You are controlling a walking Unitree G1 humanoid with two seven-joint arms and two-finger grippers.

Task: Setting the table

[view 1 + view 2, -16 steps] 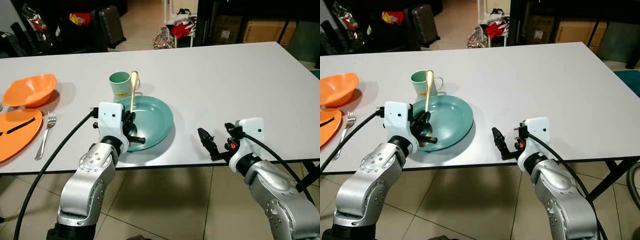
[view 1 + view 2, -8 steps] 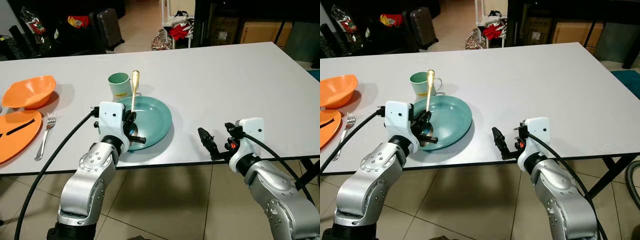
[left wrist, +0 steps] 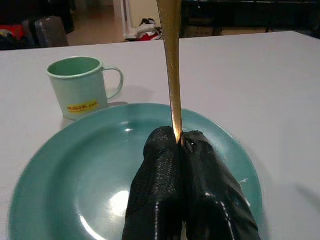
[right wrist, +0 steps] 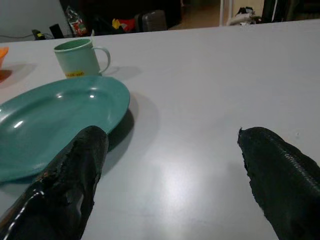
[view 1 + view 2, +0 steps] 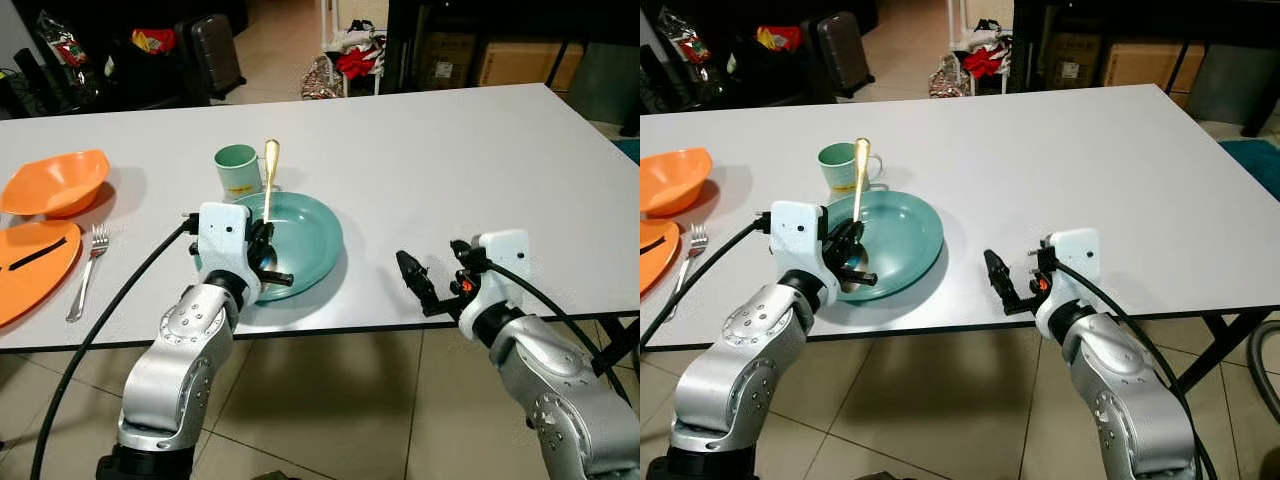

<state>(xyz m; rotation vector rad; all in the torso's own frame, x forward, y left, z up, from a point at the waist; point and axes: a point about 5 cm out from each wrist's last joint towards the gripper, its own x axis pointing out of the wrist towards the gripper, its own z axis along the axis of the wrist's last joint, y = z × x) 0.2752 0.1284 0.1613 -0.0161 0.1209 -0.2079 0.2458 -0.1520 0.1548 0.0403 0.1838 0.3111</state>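
Observation:
A teal plate (image 5: 305,235) lies near the table's front edge, with a pale green mug (image 5: 238,170) just behind it. Over the plate's near left rim, my left gripper (image 5: 264,256) is shut on a gold utensil (image 5: 268,175), which stands almost upright. The left wrist view shows the fingers (image 3: 157,170) pinching the gold handle (image 3: 172,75) above the plate (image 3: 75,170); the held end is hidden. Right of the plate, my right gripper (image 5: 413,284) hovers open at the table's front edge, its fingers (image 4: 75,165) spread wide over bare tabletop.
An orange bowl (image 5: 58,180), an orange plate (image 5: 35,265) and a silver fork (image 5: 88,270) sit at the table's left end. The white table (image 5: 480,170) stretches bare to the right. Bags and clutter stand on the floor beyond the far edge.
The picture has shifted slightly with the camera. Both arms keep nearly the same pose, and the utensil stays upright in the left gripper.

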